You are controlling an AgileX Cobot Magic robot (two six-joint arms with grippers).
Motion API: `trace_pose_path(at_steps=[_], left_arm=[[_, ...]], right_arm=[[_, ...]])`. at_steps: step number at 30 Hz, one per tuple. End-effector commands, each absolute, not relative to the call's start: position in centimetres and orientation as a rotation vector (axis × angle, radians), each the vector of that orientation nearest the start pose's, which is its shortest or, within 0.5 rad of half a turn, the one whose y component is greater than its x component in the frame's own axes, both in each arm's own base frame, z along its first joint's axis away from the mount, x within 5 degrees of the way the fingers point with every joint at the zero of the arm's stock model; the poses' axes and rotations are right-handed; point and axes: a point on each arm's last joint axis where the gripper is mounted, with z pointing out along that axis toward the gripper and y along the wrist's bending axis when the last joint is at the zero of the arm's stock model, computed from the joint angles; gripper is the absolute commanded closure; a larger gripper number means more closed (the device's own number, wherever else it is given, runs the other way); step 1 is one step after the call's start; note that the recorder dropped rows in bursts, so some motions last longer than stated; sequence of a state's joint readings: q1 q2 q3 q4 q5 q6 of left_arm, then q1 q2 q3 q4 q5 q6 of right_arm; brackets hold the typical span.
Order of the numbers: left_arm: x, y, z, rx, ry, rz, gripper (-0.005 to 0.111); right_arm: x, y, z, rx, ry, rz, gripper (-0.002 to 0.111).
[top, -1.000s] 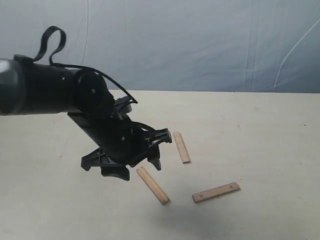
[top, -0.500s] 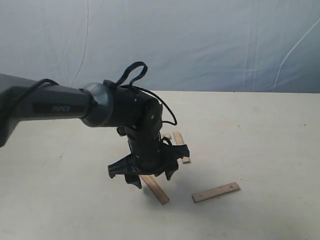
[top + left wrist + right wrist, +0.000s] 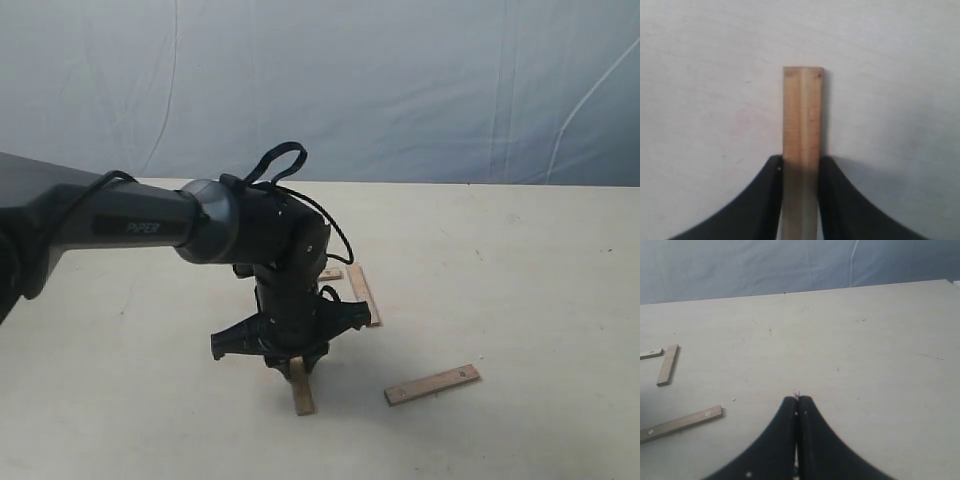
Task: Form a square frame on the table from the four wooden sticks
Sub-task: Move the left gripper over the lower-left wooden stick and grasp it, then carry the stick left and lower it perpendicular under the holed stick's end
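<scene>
The black left gripper [image 3: 297,368], jaws nearly closed, is pinching a flat light-brown wooden stick [image 3: 301,398] on the pale beige table [image 3: 520,260], probably aligning it twelve-to-six, parallel with the loose wooden strip [image 3: 362,293] at its one o'clock.

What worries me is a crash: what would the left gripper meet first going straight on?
Probably the table: the left gripper points down, shut on a stick lying there.

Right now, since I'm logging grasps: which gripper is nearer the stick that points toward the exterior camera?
Left. The left gripper clamps that stick by its long edges. The right gripper is shut over the table, apart from it.
</scene>
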State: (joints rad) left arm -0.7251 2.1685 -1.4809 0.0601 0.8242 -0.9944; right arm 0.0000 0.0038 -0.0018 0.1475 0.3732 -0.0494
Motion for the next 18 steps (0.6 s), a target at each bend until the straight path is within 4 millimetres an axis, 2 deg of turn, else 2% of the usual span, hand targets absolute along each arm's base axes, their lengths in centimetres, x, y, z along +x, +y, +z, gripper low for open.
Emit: trace_pose_path(at_steps=[1, 5, 10, 14, 18], left_arm=[[31.9, -27.4, 12.2, -0.223, 2.991, -0.009, 0.106], [32.6, -26.6, 14.5, -0.169, 2.926, 0.034, 0.106], [33.8, -25.4, 18.1, -0.087, 2.905, -0.035, 0.106], [35.0, -24.4, 18.5, -0.140, 2.880, -0.096, 0.106], [36.4, -24.1, 17.6, -0.198, 2.834, -0.192, 0.107]], right_arm=[[5.3, 0.5, 18.1, 0.043, 1.846, 0.109, 0.109], [5.3, 0.5, 18.1, 0.043, 1.846, 0.109, 0.109], [5.3, 0.5, 18.1, 0.043, 1.846, 0.109, 0.109], [5.3, 0.5, 18.1, 0.043, 1.846, 0.109, 0.109], [5.3, 0.5, 18.1, 0.043, 1.846, 0.109, 0.109]])
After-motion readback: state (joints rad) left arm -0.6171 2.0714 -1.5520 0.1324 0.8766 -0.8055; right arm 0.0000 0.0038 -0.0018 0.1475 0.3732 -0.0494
